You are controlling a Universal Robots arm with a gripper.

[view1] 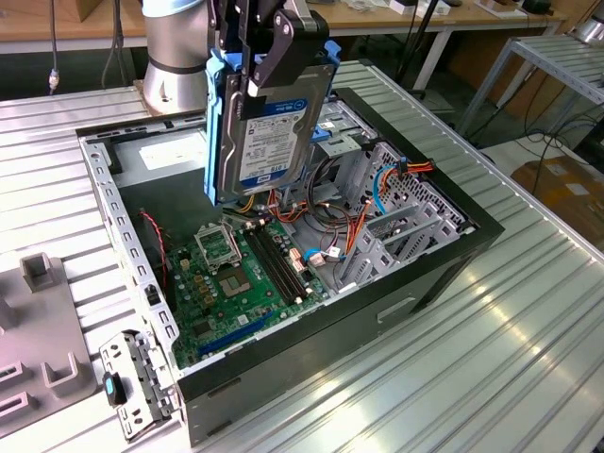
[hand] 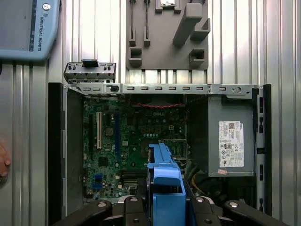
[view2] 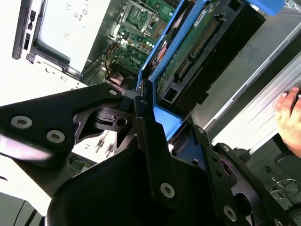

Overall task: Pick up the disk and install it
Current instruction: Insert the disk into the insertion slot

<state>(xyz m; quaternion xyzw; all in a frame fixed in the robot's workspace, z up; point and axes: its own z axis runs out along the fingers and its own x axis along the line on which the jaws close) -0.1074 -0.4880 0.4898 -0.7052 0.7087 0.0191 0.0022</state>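
My gripper is shut on the disk, a silver-grey hard drive with a white-and-blue label and blue rails. It holds the disk on edge by its upper end, hanging above the open computer case, over the motherboard beside the metal drive cage. In the second wrist view the black fingers clamp the blue rail of the disk. In the first wrist view the disk's blue carrier sits between the gripper jaws, over the motherboard.
The grey power supply fills one end of the case. A grey fixture plate and a metal bracket with a blue latch lie on the ribbed table. A teach pendant lies nearby. A person's hand is close.
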